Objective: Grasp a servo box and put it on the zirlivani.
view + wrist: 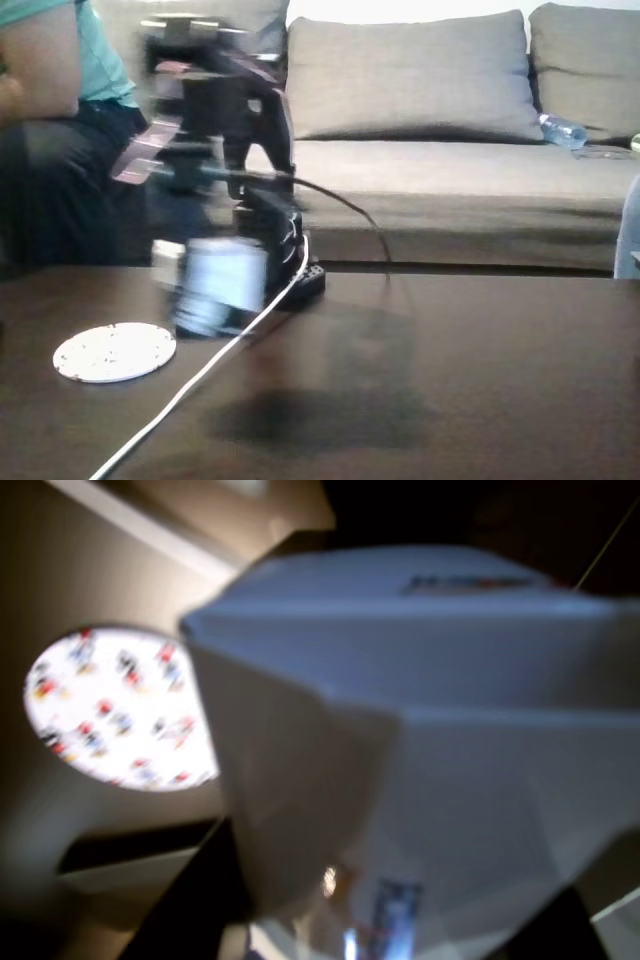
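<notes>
Dark table (480, 380), grey sofa (420, 80) behind.
Gripper (205, 290) closed around blurred servo box (215, 280), aloft at 2 o'clock from speckled zirlivani (113, 352); box printing unreadable.

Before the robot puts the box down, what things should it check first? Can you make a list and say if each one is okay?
1. Box is off the table: ok. In the fixed view the servo box is blurred but seems lifted above the dark table.
2. Hand has a good hold: ok. The hand and its fingers are blurred, but they hold the box up.
3. Landing spot is free: ok. Nothing lies on the zirlivani.
4. Box is over the disc: not ok. In the fixed view it sits to the right of the disc; in the wrist view the disc is off to the left.
5. White cable out of the way: ok, it runs right of the disc.
</notes>
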Motion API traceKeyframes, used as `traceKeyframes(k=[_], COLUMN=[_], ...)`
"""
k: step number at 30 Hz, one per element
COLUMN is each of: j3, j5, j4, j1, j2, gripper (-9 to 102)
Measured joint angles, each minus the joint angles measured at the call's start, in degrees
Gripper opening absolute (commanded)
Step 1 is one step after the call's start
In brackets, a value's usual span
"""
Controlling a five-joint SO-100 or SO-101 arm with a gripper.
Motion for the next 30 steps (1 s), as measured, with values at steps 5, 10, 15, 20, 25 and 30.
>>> traceKeyframes(k=[5,10,15,20,25,30], j3=[5.4,14.8,20.9,23.9,25.6,26.9], j5=[-3.0,-3.8,-3.8,-4.1,-4.1,-3.3], j4=[0.0,0.0,0.0,-1.8,-4.9,-7.5], j1=[8.5,17.2,25.5,30.2,31.2,31.2], j2=[7.6,13.8,15.7,15.7,15.7,15.4], gripper=[14,14,14,14,14,14])
